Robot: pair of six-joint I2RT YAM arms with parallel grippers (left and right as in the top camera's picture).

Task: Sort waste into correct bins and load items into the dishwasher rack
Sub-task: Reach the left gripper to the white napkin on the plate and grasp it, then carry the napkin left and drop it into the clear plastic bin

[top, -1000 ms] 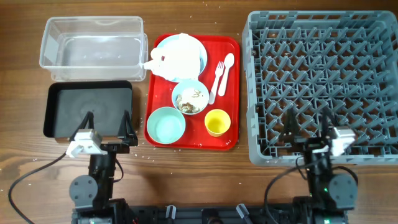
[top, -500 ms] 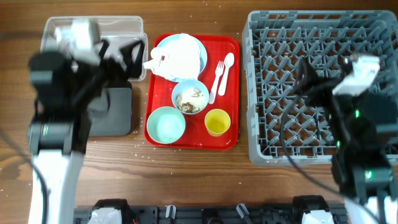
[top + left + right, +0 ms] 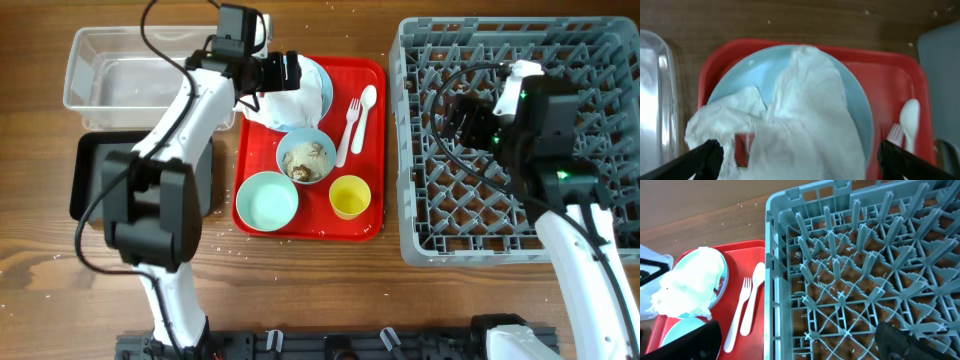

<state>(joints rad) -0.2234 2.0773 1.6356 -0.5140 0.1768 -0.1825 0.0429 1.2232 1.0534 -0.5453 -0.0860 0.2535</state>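
Bins: a clear tub (image 3: 130, 80) lies left of the red tray (image 3: 375, 150) at its far corner, and a black tray (image 3: 95, 175) at its near corner.
Left arm: it has swung out from the near table edge to the red tray's far-left corner.
Left gripper (image 3: 287, 72): spread wide, grasping nothing.
Napkin (image 3: 290, 98): crumpled white, heaped on the pale blue plate (image 3: 322, 85) at that same corner, framed between the spread fingers.
Napkin axis: runs across the red tray; a loose tail points left, past the tray's left edge.
Meaning: reach likely done; descent and pinch remain, and nothing is sorted yet.
Right gripper (image 3: 462, 118): open and empty, just right of the red tray.
Rack (image 3: 560, 60): right of the red tray, no dishes loaded.
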